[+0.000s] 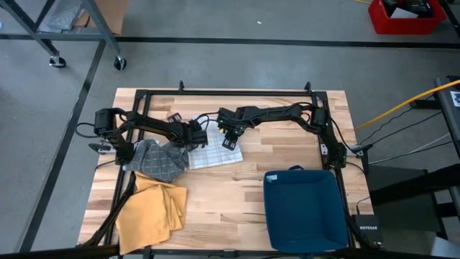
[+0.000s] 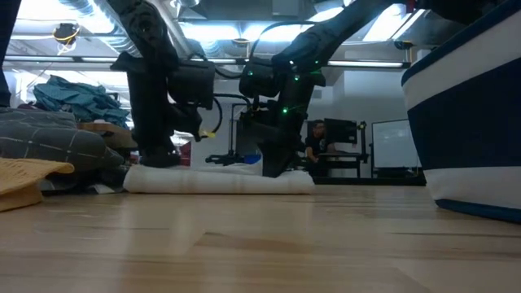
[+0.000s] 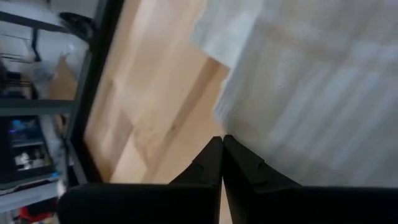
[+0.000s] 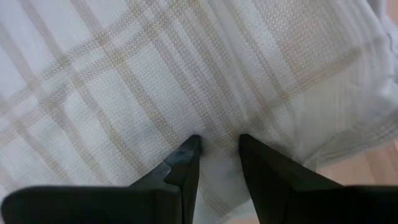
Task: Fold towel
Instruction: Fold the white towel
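The grey towel (image 1: 157, 160) hides the white checked towel's (image 1: 215, 155) left edge; the blue bin (image 2: 468, 122) is cut off at the right.

My left arm reaches toward frame centre in the high view, its gripper (image 1: 195, 135) closed tight. My right arm stretches leftward, its gripper (image 1: 230, 139) pointed down, fingers (image 4: 186, 163) partly apart.

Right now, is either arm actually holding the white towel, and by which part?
Right gripper: jaws partly apart, not yet pinching the white checked towel. Left gripper: jaws shut at the towel's border, nothing visibly held.
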Available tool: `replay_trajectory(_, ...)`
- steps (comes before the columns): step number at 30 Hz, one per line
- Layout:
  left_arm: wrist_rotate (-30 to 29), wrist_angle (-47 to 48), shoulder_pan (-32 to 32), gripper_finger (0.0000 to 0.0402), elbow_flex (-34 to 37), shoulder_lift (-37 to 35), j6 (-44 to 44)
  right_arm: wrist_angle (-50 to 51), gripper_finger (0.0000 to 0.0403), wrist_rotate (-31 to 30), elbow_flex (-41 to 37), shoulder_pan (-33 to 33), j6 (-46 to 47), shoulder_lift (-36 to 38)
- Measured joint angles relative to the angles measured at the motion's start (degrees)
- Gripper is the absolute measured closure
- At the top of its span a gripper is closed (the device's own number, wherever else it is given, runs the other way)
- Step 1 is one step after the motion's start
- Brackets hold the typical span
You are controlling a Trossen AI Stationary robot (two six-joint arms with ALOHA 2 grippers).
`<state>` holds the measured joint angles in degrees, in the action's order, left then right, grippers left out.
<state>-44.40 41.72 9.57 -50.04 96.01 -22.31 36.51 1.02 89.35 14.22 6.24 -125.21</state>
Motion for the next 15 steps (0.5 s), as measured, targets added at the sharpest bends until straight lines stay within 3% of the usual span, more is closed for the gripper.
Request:
replay_trajectory(7, -2.74, -0.21, -0.69, 0.04, 0.0, -4.68, 0.9, -0.72, 0.0282, -4.21, -0.47, -0.06, -0.09, 3.32)
replay_trajectory(15, -2.85, -0.36, -1.26, 0.04, 0.0, -15.63, 0.49, -3.51, 0.0282, -7.52, -0.27, -0.4, -0.11, 9.2)
